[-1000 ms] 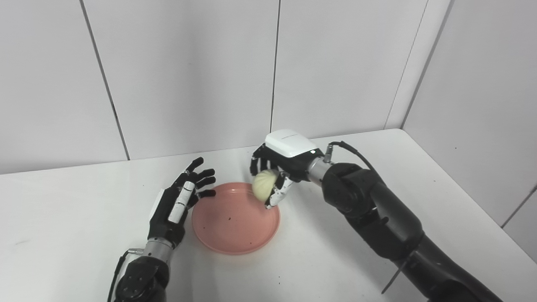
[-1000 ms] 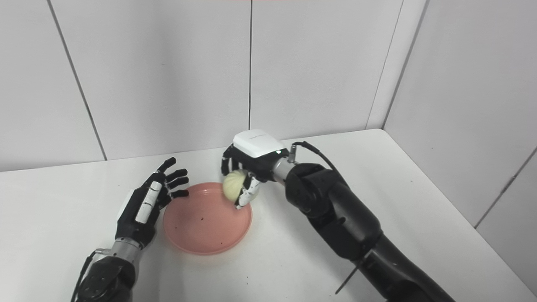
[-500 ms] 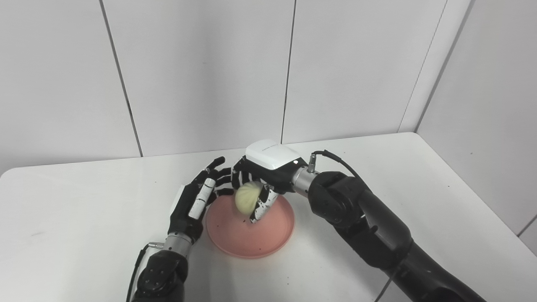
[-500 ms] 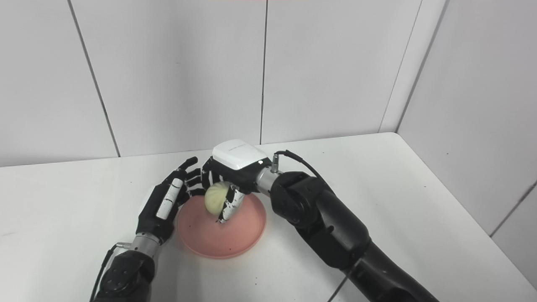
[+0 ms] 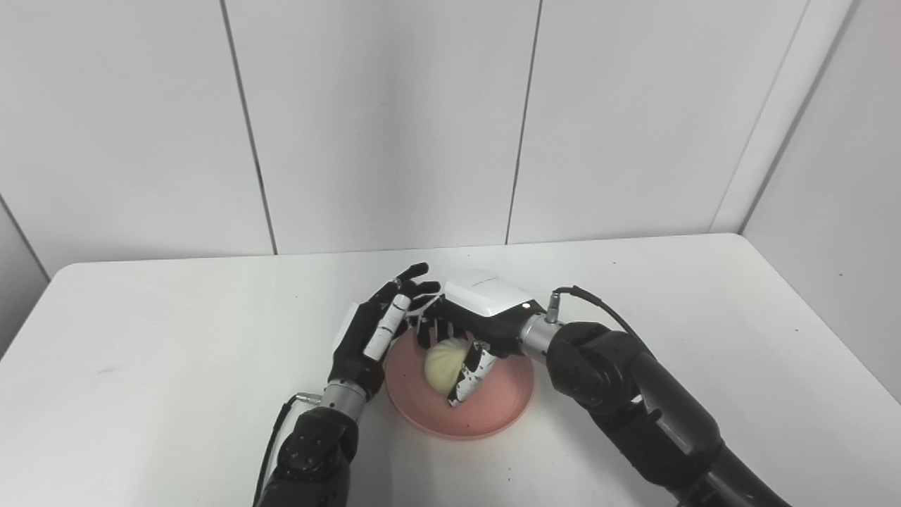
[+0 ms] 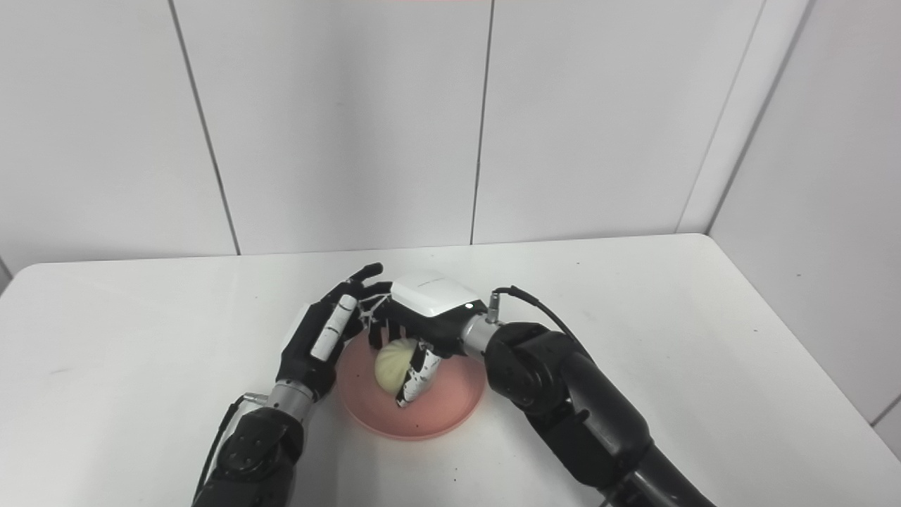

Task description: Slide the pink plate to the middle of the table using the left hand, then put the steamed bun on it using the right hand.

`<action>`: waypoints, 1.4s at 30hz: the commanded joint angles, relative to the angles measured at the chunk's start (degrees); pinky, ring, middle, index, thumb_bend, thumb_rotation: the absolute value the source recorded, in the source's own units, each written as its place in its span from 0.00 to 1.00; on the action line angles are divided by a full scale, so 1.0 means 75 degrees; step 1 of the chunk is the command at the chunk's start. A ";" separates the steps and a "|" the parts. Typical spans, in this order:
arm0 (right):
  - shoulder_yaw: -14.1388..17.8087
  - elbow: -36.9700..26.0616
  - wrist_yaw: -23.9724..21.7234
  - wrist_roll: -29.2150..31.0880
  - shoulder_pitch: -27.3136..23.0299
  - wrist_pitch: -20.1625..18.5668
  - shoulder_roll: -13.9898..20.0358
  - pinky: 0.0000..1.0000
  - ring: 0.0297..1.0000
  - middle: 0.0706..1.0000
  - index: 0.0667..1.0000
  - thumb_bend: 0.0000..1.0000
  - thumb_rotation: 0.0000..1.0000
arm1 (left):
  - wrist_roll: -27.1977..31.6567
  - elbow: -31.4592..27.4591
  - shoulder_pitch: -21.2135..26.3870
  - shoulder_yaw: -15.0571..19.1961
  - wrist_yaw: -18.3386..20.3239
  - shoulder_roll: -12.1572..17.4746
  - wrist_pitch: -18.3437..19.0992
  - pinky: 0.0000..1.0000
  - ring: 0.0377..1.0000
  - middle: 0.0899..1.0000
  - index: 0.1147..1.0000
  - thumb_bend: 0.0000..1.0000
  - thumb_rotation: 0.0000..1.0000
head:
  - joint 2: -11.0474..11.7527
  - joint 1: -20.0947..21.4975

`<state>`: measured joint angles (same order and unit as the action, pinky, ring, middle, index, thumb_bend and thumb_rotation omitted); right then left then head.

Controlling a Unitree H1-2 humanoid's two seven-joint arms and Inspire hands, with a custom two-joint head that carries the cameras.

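The pink plate lies on the white table, about in the middle between the table's left and right edges and on the near half of it. Some small dark specks show on the plate's inner surface.

The right hand is over the plate, with its white back cover turned up and to the far side. Its fingers are curled around the steamed bun and the hand has it in a grasp; the thumb lies across the right side of the bun and its tip points down toward the plate. The bun is pale yellow-white, round, with fine pleats. It is above the left-far part of the plate's inside. I cannot tell if the bun touches the plate's surface already or is a little above it, because the fingers and their shadow hide the underside.

The left hand stands just beside the left edge of the plate, on its left-far side. Its fingers are spread apart and stretched out toward the far side, and it holds nothing. The fingertips reach close to the right hand's fingers; if they touch, I cannot tell. The palm side is turned toward the plate, and whether it touches the rim is not clear.

A black cable comes out at the right wrist. Behind the table are plain white wall panels.
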<state>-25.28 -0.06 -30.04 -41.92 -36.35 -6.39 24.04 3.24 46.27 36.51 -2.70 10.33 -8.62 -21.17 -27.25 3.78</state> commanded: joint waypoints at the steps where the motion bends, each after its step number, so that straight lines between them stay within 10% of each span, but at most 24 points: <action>1: 0.0106 -0.0009 0.0318 -0.0071 -0.0203 0.0344 0.0043 0.30 0.35 0.42 0.51 0.51 0.00 | -0.0025 0.0124 -0.0226 -0.0058 -0.0037 -0.0097 -0.0098 0.62 0.72 0.72 0.75 0.77 0.79 | -0.0014 -0.0010; 9: 0.0063 -0.0127 0.0239 -0.0666 -0.0095 -0.0067 -0.0048 0.58 0.51 0.52 0.46 0.53 0.11 | -0.0194 0.0183 -0.0228 -0.0191 -0.0012 -0.0014 -0.0239 0.59 0.71 0.74 0.75 0.77 0.83 | -0.0034 0.0043; 11: 0.0063 -0.0179 0.0127 -0.0762 -0.0097 -0.0097 -0.0048 0.65 0.56 0.58 0.57 0.85 0.15 | -0.0202 0.0209 -0.0230 -0.0212 0.0013 -0.0004 -0.0281 0.58 0.70 0.74 0.75 0.75 0.83 | -0.0035 0.0057; 16: 0.0097 -0.0253 -0.0099 -0.0898 -0.0076 -0.0090 -0.0038 0.71 0.58 0.62 0.65 0.98 0.27 | -0.0163 0.0131 -0.0279 -0.0234 0.0031 -0.0008 -0.0219 0.59 0.71 0.75 0.76 0.76 0.83 | -0.0032 0.0079; 32: 0.0364 -0.0589 -0.0271 -0.0810 0.0013 -0.0036 0.0153 0.71 0.64 0.68 0.66 1.00 0.32 | -0.0048 0.0176 -0.0222 -0.0127 0.0025 -0.0008 -0.0152 0.62 0.73 0.73 0.75 0.76 0.81 | -0.0020 0.0095; 42: 0.1337 -0.1705 -0.0239 -0.0514 0.0495 -0.0324 0.0384 0.71 0.67 0.69 0.65 1.00 0.33 | 0.0082 0.0108 -0.0223 0.0020 0.0068 0.0027 -0.0100 0.63 0.75 0.73 0.75 0.76 0.79 | -0.0010 0.0002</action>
<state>-17.13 -10.07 -33.37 -46.27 -32.23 -7.85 26.22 3.28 46.23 36.48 -2.64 10.64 -8.58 -21.47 -27.25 3.87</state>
